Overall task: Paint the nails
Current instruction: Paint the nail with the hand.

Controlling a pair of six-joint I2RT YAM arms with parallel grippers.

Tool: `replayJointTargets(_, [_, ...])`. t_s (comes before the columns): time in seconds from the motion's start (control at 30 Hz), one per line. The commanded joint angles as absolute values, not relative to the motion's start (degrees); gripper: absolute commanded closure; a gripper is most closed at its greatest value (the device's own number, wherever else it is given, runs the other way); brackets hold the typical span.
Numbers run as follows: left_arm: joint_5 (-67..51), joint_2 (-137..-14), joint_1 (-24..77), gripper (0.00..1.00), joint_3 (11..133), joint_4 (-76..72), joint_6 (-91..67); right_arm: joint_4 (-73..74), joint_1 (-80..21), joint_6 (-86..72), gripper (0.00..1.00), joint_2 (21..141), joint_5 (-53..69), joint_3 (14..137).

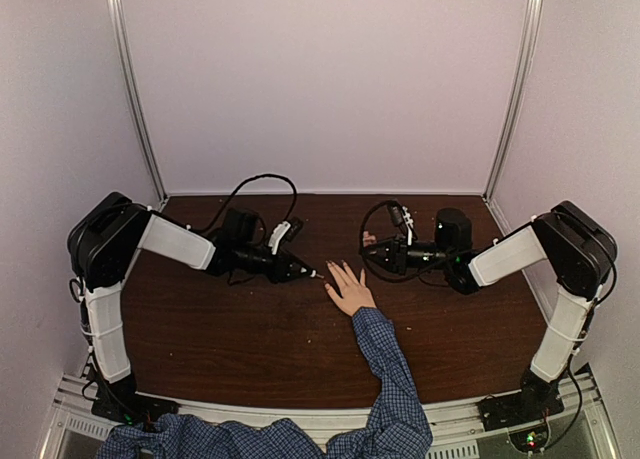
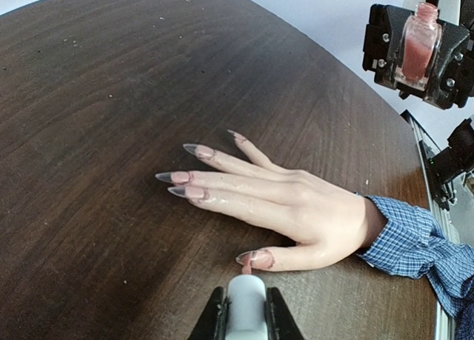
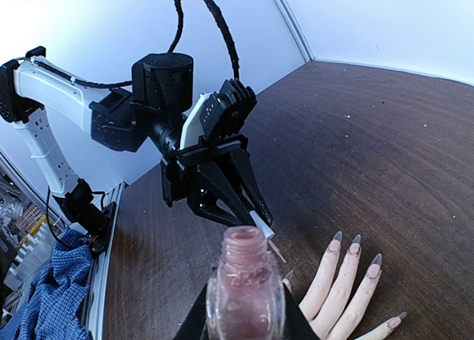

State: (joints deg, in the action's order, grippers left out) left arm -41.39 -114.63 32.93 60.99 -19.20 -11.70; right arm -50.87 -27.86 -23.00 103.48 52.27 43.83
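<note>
Bottom centre, left gripper [image 2: 246, 319] pinches a white brush [image 2: 246, 295], tip at the thumbnail [image 2: 255, 259]; upper right, right gripper [image 2: 417, 67] pinches the polish bottle [image 2: 420, 36].

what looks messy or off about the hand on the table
Pink polish has strayed off the nails onto the skin, clearest around the thumb, and glossy wet streaks run along the hand. The open bottle shows no spill.

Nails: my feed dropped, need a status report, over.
Left jaws shut on brush, tip at thumbnail. Right jaws shut on open bottle, held off the table. Hand flat, fingers spread. Nothing in the way.
</note>
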Motion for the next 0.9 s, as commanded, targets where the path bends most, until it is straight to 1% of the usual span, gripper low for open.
replayJointTargets(0.0, [-43.4, -114.3, 33.1, 1.0, 63.1, -19.2, -10.8, -53.2, -27.5, -23.8, 1.0, 103.8, 52.9, 44.7])
replayJointTargets(0.87, [-42.5, -117.9, 34.7, 1.0, 69.5, -8.1, -6.8, -53.2, -27.5, -23.8, 1.0, 103.9, 53.0, 44.7])
